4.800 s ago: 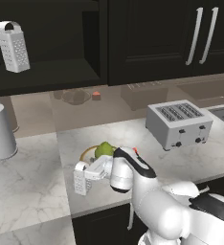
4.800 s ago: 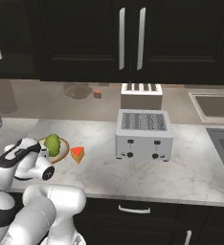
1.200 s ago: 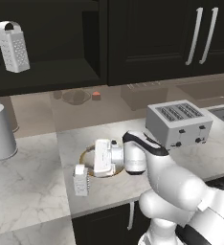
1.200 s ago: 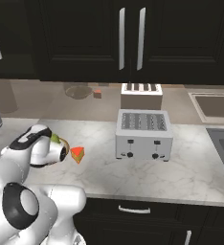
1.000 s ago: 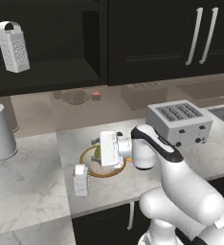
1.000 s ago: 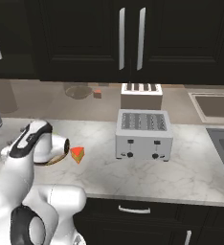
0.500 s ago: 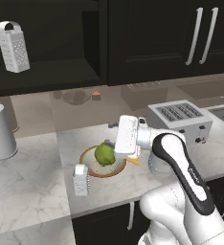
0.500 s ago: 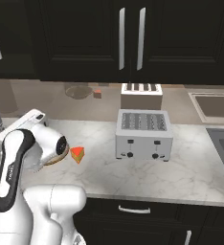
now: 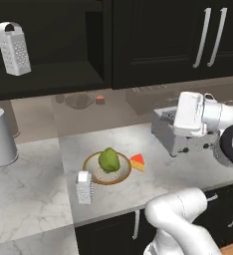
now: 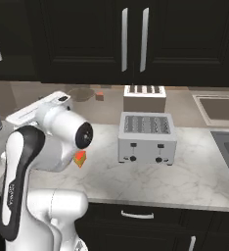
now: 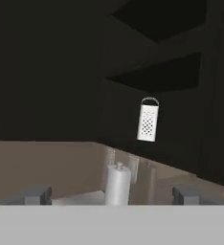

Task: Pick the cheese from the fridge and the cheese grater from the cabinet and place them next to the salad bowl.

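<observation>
The salad bowl (image 9: 96, 175), tan-rimmed with a green lettuce head, sits on the marble counter. The cheese (image 9: 137, 162) lies against its right rim; in the right base view my arm hides part of the cheese (image 10: 80, 158). The short cheese grater (image 9: 83, 187) stands upright just front-left of the bowl. My gripper (image 11: 112, 195) is open and holds nothing. Its white hand (image 9: 190, 113) hangs high over the counter, left of the toaster, and faces the open black cabinet (image 9: 49, 74). The fridge is out of view.
A taller silver grater (image 9: 14, 49) stands on the cabinet shelf. A silver toaster (image 10: 147, 137) sits right of the bowl. A white canister (image 9: 1, 137) is at far left, the cheese's tiny red reflection in the back wall, and a sink (image 10: 224, 110) at far right.
My arm has swung up and to the right, away from the bowl to high above the counter. The lettuce and bowl are uncovered. The jaws stayed open.
</observation>
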You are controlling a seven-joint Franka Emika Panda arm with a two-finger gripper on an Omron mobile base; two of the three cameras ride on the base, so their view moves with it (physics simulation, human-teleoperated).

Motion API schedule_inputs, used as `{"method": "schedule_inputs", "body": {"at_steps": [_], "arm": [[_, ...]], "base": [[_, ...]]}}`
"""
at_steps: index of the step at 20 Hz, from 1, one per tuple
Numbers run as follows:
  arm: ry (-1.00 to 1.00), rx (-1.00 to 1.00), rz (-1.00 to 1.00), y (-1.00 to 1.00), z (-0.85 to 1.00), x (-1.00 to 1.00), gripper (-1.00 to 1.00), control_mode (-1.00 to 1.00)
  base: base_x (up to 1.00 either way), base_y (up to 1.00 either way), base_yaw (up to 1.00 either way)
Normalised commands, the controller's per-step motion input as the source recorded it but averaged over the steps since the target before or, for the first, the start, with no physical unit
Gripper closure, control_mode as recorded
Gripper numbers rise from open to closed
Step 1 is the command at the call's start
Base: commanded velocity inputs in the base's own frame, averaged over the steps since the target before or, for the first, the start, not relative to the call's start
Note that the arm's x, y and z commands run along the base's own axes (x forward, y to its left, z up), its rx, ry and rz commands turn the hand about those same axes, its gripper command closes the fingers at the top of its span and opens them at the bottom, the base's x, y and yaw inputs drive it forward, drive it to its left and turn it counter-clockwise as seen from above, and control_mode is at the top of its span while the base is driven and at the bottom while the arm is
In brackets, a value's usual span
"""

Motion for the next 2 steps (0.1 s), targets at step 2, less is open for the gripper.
{"method": "schedule_inputs", "body": {"at_steps": [2], "arm": [[0.14, 0.0, -0.26, -0.72, 0.75, -1.0, -1.0, -1.0]], "base": [[0.0, 0.0, 0.0]]}}
